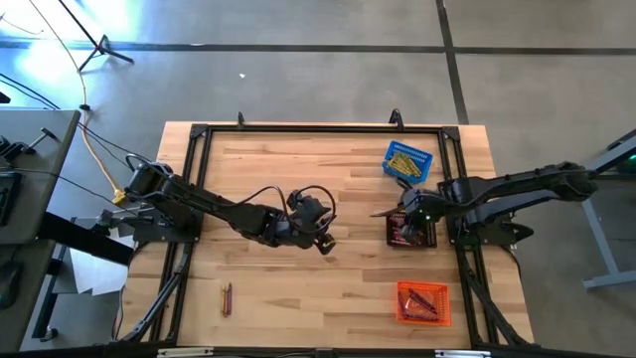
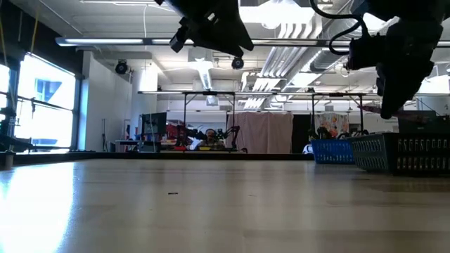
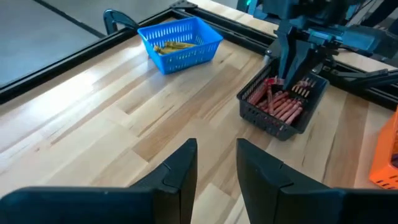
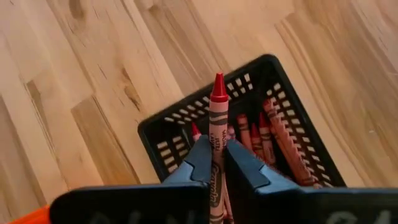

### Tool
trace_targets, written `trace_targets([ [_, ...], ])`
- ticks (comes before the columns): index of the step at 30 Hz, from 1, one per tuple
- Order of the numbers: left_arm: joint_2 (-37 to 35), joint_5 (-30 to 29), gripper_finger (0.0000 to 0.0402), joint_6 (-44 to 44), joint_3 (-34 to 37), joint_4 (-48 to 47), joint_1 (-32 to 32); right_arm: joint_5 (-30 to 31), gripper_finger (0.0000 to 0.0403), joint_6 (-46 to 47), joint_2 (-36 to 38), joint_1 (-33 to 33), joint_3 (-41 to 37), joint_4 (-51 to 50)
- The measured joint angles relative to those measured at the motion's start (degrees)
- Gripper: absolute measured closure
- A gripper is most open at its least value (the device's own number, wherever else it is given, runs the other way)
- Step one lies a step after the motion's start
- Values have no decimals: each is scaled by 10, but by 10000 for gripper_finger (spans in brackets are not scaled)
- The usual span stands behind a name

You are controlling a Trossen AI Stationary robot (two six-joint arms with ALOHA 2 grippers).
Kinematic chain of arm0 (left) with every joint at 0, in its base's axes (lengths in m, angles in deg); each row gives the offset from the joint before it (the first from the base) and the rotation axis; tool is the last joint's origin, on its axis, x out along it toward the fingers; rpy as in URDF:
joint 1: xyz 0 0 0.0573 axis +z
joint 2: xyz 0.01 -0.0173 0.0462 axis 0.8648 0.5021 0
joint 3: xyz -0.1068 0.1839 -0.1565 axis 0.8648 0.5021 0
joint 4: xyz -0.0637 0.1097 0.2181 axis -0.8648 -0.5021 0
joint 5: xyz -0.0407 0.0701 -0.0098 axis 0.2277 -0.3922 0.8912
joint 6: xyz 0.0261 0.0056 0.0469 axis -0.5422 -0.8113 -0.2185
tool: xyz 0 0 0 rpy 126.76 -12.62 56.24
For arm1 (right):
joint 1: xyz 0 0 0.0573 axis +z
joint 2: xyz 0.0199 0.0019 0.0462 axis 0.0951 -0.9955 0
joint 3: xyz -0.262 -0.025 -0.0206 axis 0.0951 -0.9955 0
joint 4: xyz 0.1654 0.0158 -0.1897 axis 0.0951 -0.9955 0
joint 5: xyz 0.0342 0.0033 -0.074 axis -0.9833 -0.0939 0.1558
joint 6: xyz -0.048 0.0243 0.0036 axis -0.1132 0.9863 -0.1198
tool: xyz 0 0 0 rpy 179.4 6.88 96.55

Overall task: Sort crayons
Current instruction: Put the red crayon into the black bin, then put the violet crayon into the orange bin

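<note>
My right gripper (image 4: 216, 163) is shut on a red crayon (image 4: 217, 118) just above the black basket (image 4: 163, 149), which holds several red crayons (image 4: 273, 140). In the high view this gripper (image 1: 402, 213) is at the basket's far-left corner (image 1: 394, 237). My left gripper (image 3: 216, 168) is open and empty above the middle of the table (image 1: 323, 239). A blue basket (image 1: 408, 161) holds yellow crayons. An orange basket (image 1: 423, 303) holds more crayons. Two loose crayons (image 1: 227, 298) lie flat on the table near the front left. My right gripper pinches the red crayon's paper-wrapped body (image 4: 216, 146) between its two fingers. The crayon lies along the fingers, and its pointed red tip (image 4: 219, 87) sticks out past the fingertips. It is held clear above the black basket's rim.
The three baskets stand along the table's right side: blue (image 3: 180, 40) far, black (image 3: 283, 102) middle, orange near. A black metal frame (image 1: 298, 129) runs round the table edge. Bare wood lies between the two arms and at the near left.
</note>
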Motion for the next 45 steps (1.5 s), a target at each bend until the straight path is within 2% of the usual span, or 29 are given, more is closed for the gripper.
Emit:
trace_targets([
  [5,0,13,302,13,0,-12,0,1,351,0,0,2,-8,-5],
  [11,0,66,302,45,0,-57,-5,2,301,0,0,2,-12,-8],
  [15,0,152,302,97,0,-118,-11,2,293,-3,0,2,-13,4],
  [18,0,227,302,180,0,-191,-28,2,292,-26,0,2,-13,41],
  [21,0,264,302,285,0,-263,-60,2,292,-65,0,2,-13,105],
  [27,0,275,302,513,0,-324,-162,3,291,-129,0,2,-13,252],
  [32,0,276,303,709,0,-391,-249,5,290,-158,0,2,-13,314],
  [36,6,278,303,861,0,-470,-298,69,290,-170,0,2,-13,323],
  [40,28,336,303,941,1,-519,-325,133,290,-165,0,2,-13,322],
  [43,53,389,303,956,1,-535,-332,139,290,-153,0,2,-13,324],
  [45,65,404,303,949,1,-537,-332,139,290,-151,0,2,-13,324],
])
